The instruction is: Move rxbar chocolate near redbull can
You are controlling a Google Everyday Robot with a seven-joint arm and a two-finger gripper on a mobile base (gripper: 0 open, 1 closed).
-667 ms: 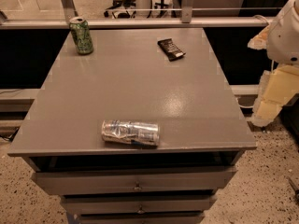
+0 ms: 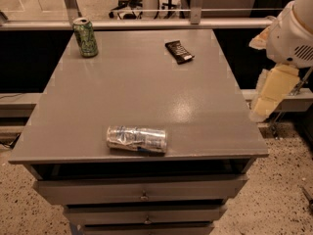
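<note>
black rxbar chocolate (image 2: pixel 179 51), cream end effector (image 2: pixel 266 99) right

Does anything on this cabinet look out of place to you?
The silver can lies on its side near the front edge, while the green can stands upright. The hand hangs beyond the right edge.

Fingers (image 2: pixel 274 94) off table (image 2: pixel 146 92) rt edge; open path to rxbar chocolate (image 2: pixel 179 52)

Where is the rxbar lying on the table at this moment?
The rxbar lies flat in the table's far right part, across from the green can; the redbull can lies at the front edge. The gripper hangs beyond the table's right side.
</note>
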